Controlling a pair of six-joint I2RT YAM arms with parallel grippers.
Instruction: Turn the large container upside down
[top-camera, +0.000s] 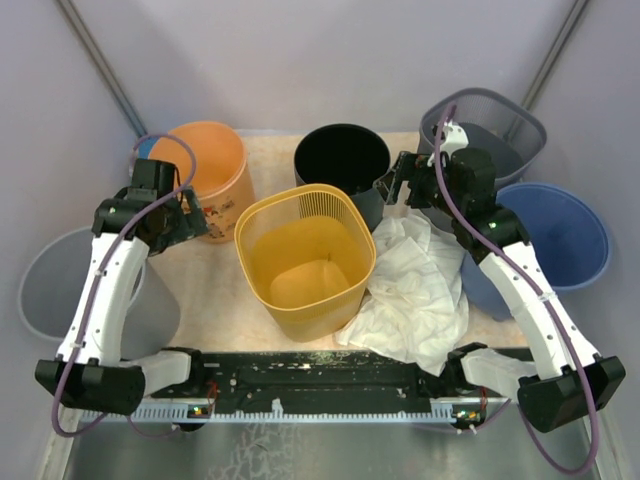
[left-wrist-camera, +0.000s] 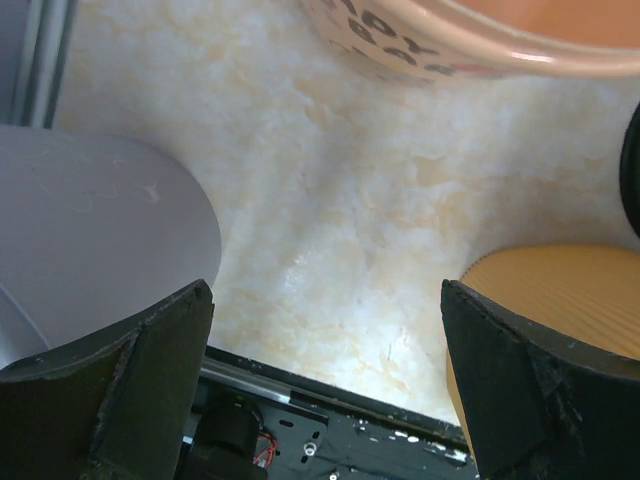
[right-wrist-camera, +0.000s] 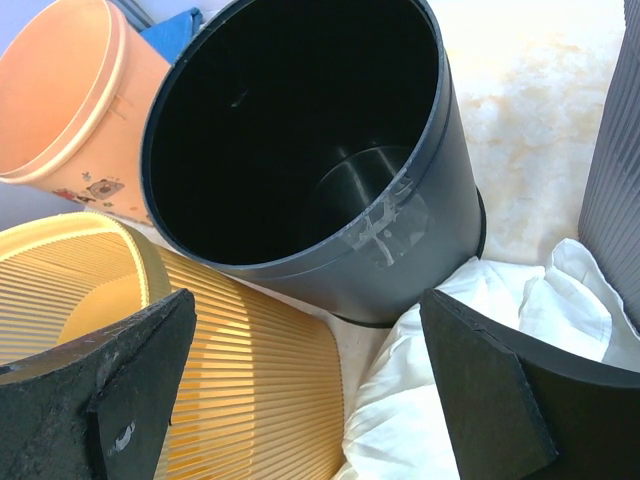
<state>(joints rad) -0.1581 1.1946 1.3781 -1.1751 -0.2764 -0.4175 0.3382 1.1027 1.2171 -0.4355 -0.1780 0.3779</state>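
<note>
Tabletop, pale and marbled, crowded with bins. Large yellow container, with ribbed walls, stands upright at centre front, mouth up, its yellow floor showing. Neither arm touches it.

Blue bin sits at the right edge behind the right arm, tipped outward. Grey bin sits at the left edge, partly hidden by the left arm. Dark mesh bin is at the back right corner. Orange bin, printed lettering low on its wall, is at back left. Black bin is back centre, upright, just behind the yellow container's far rim.

White cloth lies crumpled between the yellow container and the blue bin, pressed against the yellow wall and reaching the black bin's base.

Left gripper hangs well above the table beside the orange bin's front, jaws spread wide, only bare tabletop between them. Right gripper sits just right of the black bin, facing it, jaws released and wide, gripping nothing.
</note>
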